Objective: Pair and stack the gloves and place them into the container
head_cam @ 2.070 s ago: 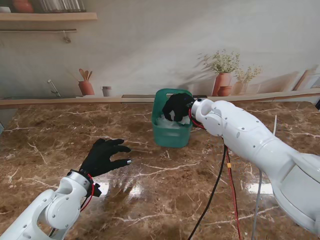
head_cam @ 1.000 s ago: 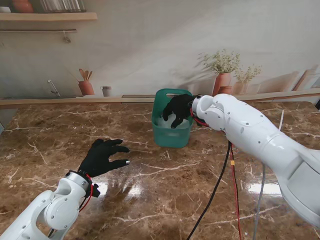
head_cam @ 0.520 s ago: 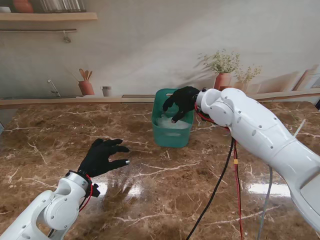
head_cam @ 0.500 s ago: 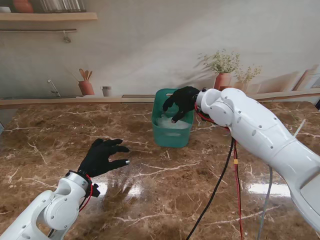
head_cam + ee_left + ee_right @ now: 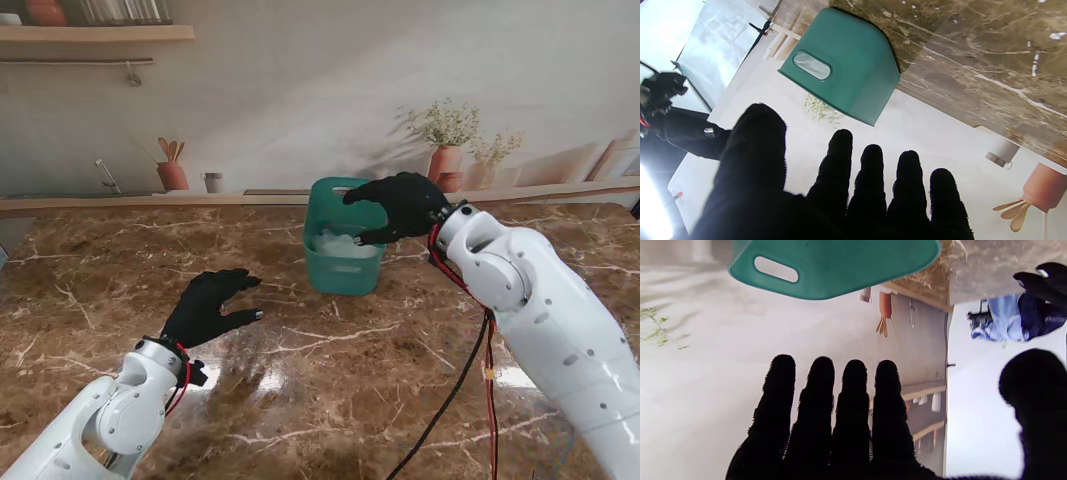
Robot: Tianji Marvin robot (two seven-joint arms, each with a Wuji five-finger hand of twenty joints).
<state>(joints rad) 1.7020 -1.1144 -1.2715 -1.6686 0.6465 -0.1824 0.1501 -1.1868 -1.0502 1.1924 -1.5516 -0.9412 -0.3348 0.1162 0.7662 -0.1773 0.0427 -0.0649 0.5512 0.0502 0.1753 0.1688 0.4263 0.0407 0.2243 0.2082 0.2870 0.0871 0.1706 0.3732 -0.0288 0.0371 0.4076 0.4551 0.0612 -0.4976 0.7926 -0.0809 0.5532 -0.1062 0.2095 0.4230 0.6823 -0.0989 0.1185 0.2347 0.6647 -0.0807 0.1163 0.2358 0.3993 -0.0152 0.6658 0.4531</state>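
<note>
My black-gloved left hand (image 5: 207, 308) hovers empty with fingers spread over the brown marble table (image 5: 300, 400), clear of the work, while the pale gloves (image 5: 343, 243) lie in the teal plastic container (image 5: 343, 268) and my right hand (image 5: 400, 206), open and empty, hangs above its rim

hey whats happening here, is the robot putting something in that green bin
A two-armed robot is working at a marble table. Its right hand hangs open beside the rim of the green container, holding nothing. Something pale lies inside the container, probably the gloves, though it is too small to be sure. The left hand hovers open over the table, nearer to me and to the left.
</note>
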